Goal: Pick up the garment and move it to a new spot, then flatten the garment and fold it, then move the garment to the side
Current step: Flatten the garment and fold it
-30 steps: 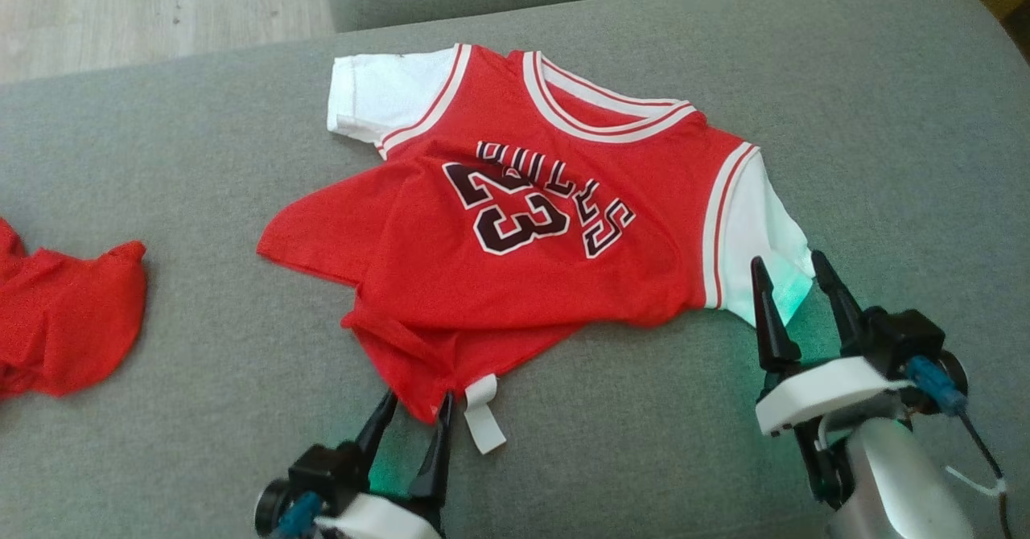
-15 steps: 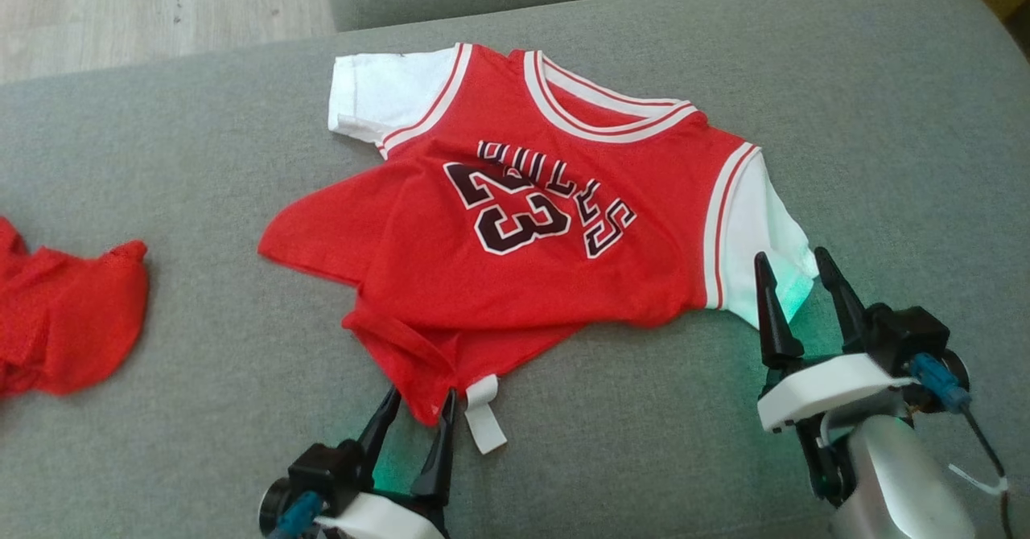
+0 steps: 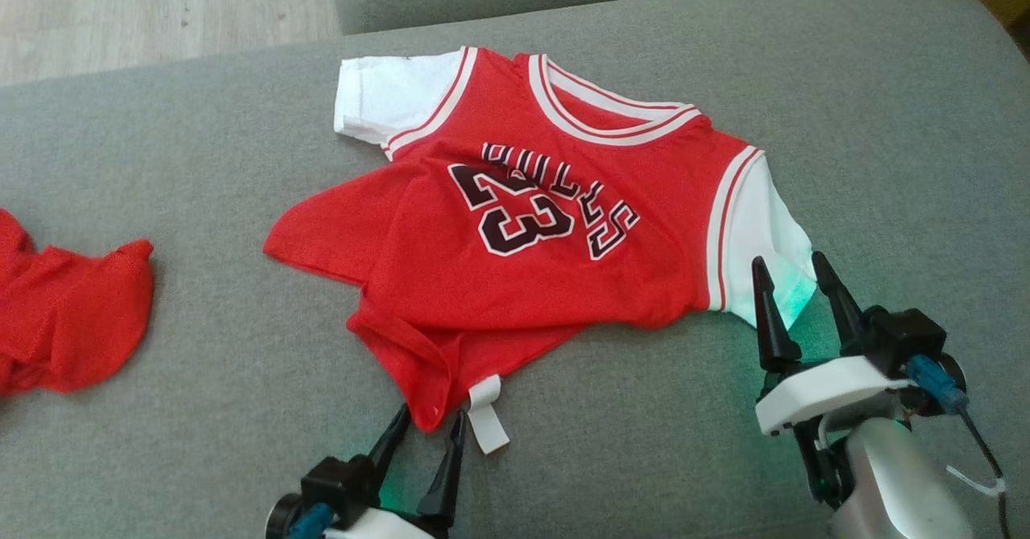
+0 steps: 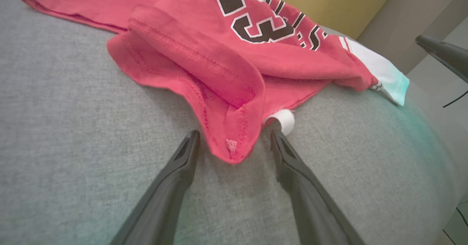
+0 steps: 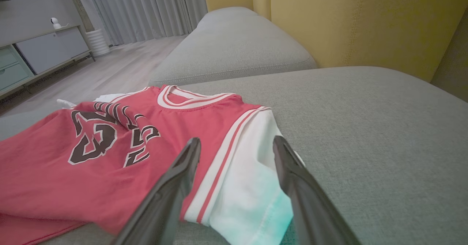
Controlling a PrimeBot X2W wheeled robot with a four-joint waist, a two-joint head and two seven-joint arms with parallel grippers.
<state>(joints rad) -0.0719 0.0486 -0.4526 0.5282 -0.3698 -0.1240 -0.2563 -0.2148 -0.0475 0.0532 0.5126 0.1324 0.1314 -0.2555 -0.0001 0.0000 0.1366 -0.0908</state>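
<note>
A red jersey with white sleeves and a black "23" lies rumpled on the grey cushion, its hem bunched and folded at the near side. My left gripper is open, its fingers on either side of the jersey's lowest red corner, beside a white tag. My right gripper is open too, straddling the edge of the right white sleeve. Nothing is held by either one.
A second crumpled red cloth lies at the cushion's left edge. Another grey cushion and a yellow backrest stand beyond. Wooden floor shows at the far left.
My left gripper has drawn back slightly toward the near edge, its tips now at the jersey's corner. The head view has shifted a little. The right gripper has stayed put.
</note>
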